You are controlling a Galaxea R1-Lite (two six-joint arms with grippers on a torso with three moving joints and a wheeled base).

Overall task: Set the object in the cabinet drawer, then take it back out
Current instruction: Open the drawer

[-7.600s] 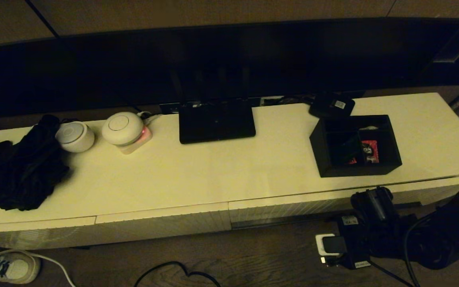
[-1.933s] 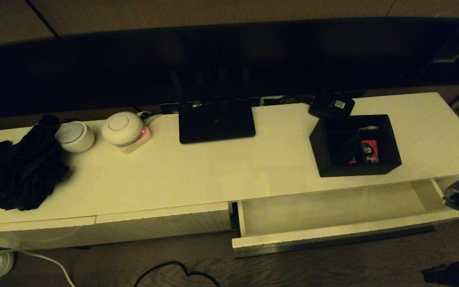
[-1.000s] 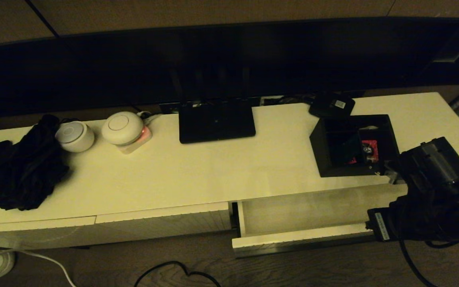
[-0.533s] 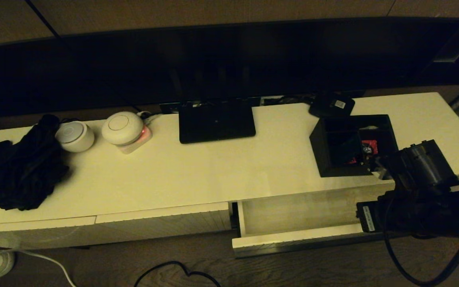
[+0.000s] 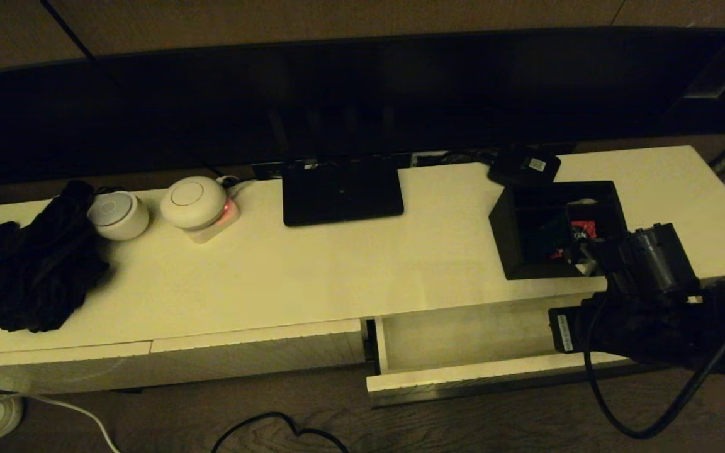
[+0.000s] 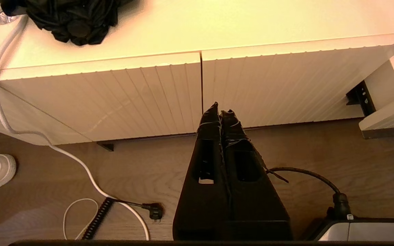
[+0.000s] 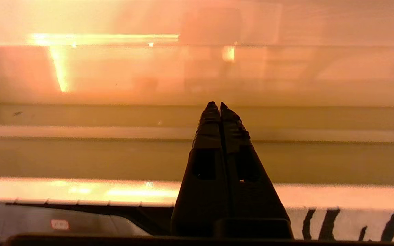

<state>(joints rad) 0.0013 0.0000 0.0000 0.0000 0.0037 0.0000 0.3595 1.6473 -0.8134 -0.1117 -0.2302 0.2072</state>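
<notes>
One arm works: the right gripper point(image 5: 579, 251), fingers pressed together, has edged further left in front of the black divided organiser box point(image 5: 529, 242) above the open cream-white drawer point(image 5: 463, 377).

black right arm point(image 5: 652, 296) with a white-labelled link and looping black cable; both wrists end in tapered, slotted black fingers point(image 6: 214, 136).
</notes>
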